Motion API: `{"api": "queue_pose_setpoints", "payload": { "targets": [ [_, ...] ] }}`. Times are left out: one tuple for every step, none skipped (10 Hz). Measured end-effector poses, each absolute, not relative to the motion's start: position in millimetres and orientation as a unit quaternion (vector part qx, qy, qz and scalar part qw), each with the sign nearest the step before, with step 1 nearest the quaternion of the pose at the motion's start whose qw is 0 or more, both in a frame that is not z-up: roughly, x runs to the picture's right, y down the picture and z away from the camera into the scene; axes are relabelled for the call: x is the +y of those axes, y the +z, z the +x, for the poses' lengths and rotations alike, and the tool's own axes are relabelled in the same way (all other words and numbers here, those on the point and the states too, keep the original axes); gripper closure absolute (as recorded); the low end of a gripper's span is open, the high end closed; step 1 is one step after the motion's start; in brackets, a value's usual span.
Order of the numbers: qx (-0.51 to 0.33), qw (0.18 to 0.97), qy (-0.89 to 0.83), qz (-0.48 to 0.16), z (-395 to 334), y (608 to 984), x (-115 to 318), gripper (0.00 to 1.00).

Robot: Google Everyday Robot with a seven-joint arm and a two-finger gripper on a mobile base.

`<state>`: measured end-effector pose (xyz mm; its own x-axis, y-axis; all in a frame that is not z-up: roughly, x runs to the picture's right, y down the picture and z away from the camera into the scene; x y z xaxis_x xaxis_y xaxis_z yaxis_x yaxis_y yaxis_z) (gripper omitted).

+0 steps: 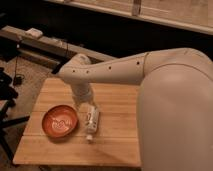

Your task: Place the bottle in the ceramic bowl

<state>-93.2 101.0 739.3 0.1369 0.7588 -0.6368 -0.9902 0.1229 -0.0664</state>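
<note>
Left part of the wooden desk (117, 145): ceramic bowl (60, 121), orange-red with a pale pattern inside, upright, nothing in it.

Just right of the bowl, seemingly a narrow gap between: bottle (92, 122), white with reddish markings, lying flat on the desk. Long axis running from the far side to the near side, cap toward the near edge.

Right over the bottle's far end: end effector (86, 104), pointing down, jaws partly open, nothing lifted. Cannot tell whether touching the bottle or hanging above it.

Further right: white arm (115, 72), reaching in from the bulky robot body filling the right side.

Probably pre-grasp. Needs closing across the bottle's narrow width, crosswise to that far-to-near axis, then only a short carry leftward to the bowl.
</note>
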Motion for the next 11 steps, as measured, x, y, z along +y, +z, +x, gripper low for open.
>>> {"api": "queue_pose_setpoints", "payload": {
  "targets": [
    [0.234, 0.712, 0.613, -0.25, -93, 747, 103, 0.35],
    [0.235, 0.712, 0.612, -0.25, -91, 760, 106, 0.35],
    [0.236, 0.711, 0.614, -0.249, -86, 767, 107, 0.35],
    [0.238, 0.708, 0.616, -0.25, -84, 774, 110, 0.35],
    [0.239, 0.706, 0.617, -0.253, -83, 783, 115, 0.35],
    [0.241, 0.704, 0.617, -0.256, -84, 793, 121, 0.35],
    [0.244, 0.701, 0.619, -0.257, -82, 797, 123, 0.35],
    [0.25, 0.695, 0.622, -0.26, -78, 802, 127, 0.35],
    [0.253, 0.692, 0.624, -0.261, -76, 806, 129, 0.35],
    [0.257, 0.688, 0.626, -0.263, -74, 809, 132, 0.35],
    [0.259, 0.686, 0.627, -0.264, -73, 813, 134, 0.35]
  ]
}}
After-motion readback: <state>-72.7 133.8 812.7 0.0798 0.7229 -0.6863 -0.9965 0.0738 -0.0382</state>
